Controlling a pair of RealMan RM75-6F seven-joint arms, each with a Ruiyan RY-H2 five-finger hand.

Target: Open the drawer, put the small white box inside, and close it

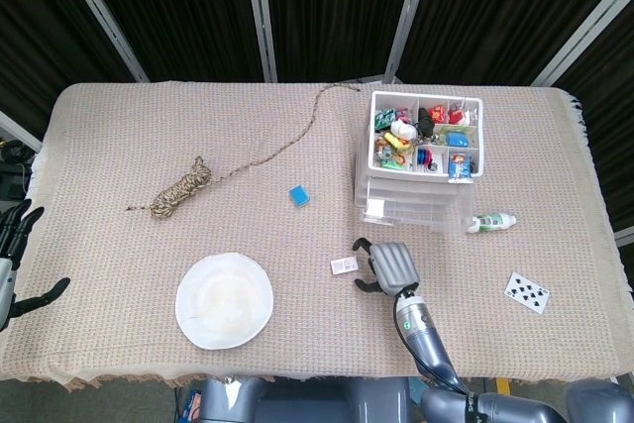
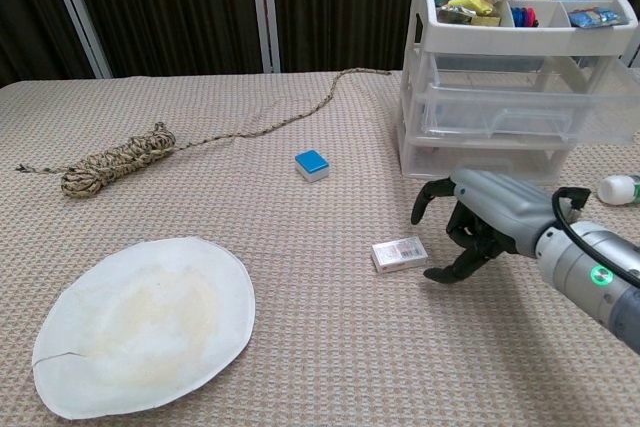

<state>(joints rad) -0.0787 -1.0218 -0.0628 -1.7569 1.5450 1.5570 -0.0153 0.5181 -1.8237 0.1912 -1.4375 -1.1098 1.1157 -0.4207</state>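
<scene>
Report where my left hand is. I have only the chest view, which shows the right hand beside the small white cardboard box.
Observer: In the head view the left hand sits off the table's left edge, fingers spread, holding nothing.
Operator: Tell me what lies to the right of the right hand.
Observer: A face-up playing card lies on the beige woven tablecloth near its right edge, beyond the right hand.
Operator: Check the bottle cut off at my frame's edge.
Observer: The small white bottle with a green label lies on its side, close to the front right corner of the clear plastic drawer unit.
</scene>
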